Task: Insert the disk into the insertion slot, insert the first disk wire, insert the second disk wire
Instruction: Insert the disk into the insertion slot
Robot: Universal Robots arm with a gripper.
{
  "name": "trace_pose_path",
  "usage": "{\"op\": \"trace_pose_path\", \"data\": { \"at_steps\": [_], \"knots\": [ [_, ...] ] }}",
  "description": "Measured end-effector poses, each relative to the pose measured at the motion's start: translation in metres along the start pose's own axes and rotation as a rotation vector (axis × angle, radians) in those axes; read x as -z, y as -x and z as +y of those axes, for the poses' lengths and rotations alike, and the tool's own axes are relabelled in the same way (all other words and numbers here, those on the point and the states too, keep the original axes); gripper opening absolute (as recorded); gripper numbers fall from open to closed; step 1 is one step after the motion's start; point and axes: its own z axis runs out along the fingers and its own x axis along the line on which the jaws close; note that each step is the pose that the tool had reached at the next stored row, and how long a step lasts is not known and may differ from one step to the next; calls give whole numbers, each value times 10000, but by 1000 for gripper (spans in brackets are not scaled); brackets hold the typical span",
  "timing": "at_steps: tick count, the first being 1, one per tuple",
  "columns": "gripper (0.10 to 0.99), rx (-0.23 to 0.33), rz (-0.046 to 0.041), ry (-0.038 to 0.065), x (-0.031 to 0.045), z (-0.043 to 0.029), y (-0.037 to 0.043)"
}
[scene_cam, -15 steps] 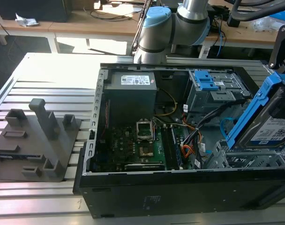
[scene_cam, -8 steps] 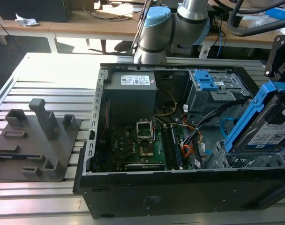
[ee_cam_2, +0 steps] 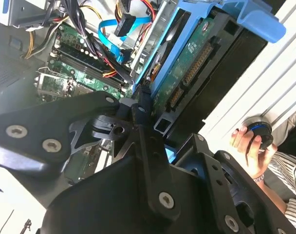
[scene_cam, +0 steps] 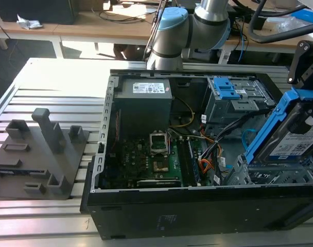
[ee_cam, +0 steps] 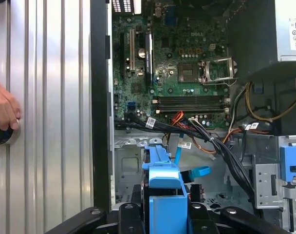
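Grey, blue-framed hard-drive disk [scene_cam: 294,138] was clamped tilted in the black gripper [ee_cam: 163,214] over the silver perforated insertion slot [scene_cam: 270,177]; a jam was risked by its skew and nearby black cables [ee_cam: 226,153]

Ribbed alu table [scene_cam: 53,77], wood desk [scene_cam: 94,25] behind, sunlit.

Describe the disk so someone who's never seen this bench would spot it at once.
Find the open black case on the slatted table. At its end on the exterior view's right, the disk tilts over the silver cage, held by the gripper. It's a grey slab with a white label in a bright blue frame, bigger than the blue latch nearby.
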Motion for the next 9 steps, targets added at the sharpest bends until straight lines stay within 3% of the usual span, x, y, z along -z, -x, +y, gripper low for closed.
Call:
{"op": "trace_pose_path", "data": {
  "at_steps": [9],
  "knots": [
    [361,0,-3,8,-96,-25,37]
  ]
}}
